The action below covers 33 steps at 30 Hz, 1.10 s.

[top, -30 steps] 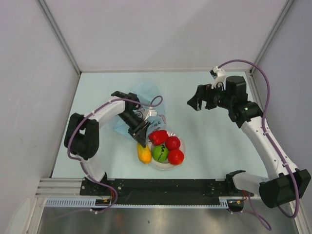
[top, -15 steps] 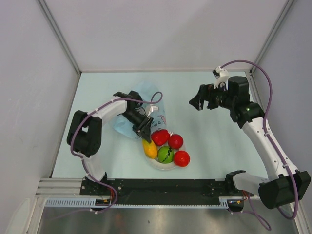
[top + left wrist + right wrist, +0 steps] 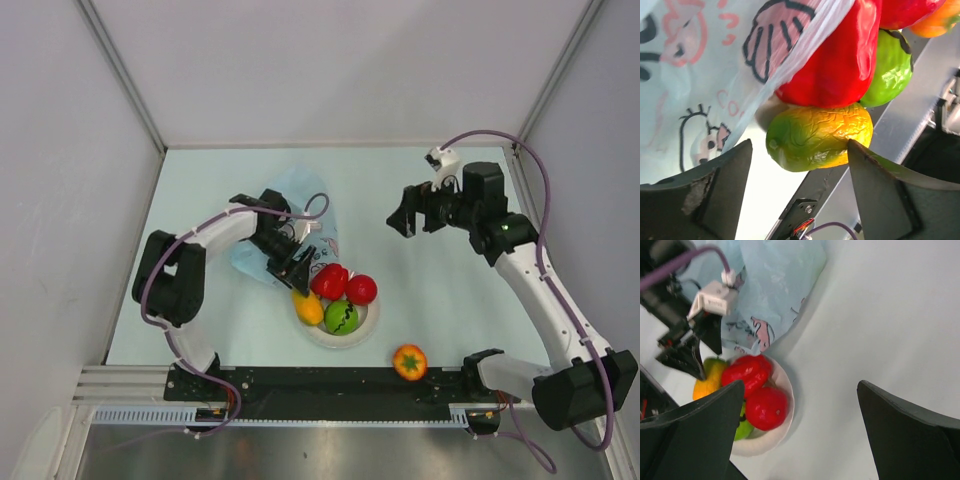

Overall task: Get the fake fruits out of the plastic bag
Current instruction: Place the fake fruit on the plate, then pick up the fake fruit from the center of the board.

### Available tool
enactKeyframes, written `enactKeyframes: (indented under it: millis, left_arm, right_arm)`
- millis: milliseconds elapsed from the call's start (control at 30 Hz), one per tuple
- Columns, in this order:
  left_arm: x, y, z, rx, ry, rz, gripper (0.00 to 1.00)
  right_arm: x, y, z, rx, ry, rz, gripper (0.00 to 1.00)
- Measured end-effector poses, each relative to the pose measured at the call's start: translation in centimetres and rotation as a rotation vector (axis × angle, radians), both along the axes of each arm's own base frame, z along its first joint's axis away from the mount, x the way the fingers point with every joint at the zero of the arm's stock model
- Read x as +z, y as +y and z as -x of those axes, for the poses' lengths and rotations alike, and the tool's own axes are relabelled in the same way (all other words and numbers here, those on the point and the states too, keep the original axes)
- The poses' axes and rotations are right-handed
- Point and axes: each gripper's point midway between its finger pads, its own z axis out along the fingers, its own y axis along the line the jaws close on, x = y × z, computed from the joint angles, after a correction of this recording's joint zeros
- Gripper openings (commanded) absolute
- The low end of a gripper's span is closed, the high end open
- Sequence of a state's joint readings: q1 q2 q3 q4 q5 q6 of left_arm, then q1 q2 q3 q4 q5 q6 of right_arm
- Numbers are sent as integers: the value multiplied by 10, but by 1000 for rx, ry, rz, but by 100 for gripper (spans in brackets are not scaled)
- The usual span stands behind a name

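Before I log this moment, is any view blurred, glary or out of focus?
Top view: sharp, evenly lit, only soft shadows. Left wrist view: the yellow-green fruit shows small glints; the left pincer looks dark and slightly soft. Right wrist view: the plastic bag is blurred, the right pincer a near-black, featureless shape.

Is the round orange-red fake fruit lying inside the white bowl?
No, the round orange-red fake fruit lies alone at the table's near edge, apart from the white bowl.
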<state>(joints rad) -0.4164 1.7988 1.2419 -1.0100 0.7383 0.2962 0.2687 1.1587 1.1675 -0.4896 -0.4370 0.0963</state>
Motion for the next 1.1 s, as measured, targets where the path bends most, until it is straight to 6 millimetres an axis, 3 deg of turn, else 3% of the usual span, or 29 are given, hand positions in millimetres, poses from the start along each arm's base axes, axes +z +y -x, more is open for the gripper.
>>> enactKeyframes:
  millis: [133,233,433,567,700,833,967,1100]
  left_arm:
    - [13,6,-7,37,-67,5,92]
    - [35,5,-14,60,-136,50,98]
    - [96,-8,-27,53,-292,186,100]
    - [123,-12,-27,44,-354,239,100]
    - [137,-14,-31,42,-386,261,100]
    - [152,-12,-41,56,-429,271,100]
    - [164,-1,-50,94,-465,274,100]
    - [173,8,-50,121,-497,272,100]
  right_arm:
    - [-22,13,27,186,-36,141,100]
    - [-54,14,71,405,-22,281,100]
    - [-121,-17,160,809,112,523,100]
    - [-147,-35,193,961,179,611,100]
    - [-162,-38,205,1033,195,640,99]
    - [-180,-32,201,1048,153,671,100]
    - [-192,-25,176,966,59,713,100]
    - [-222,-28,165,891,81,753,99]
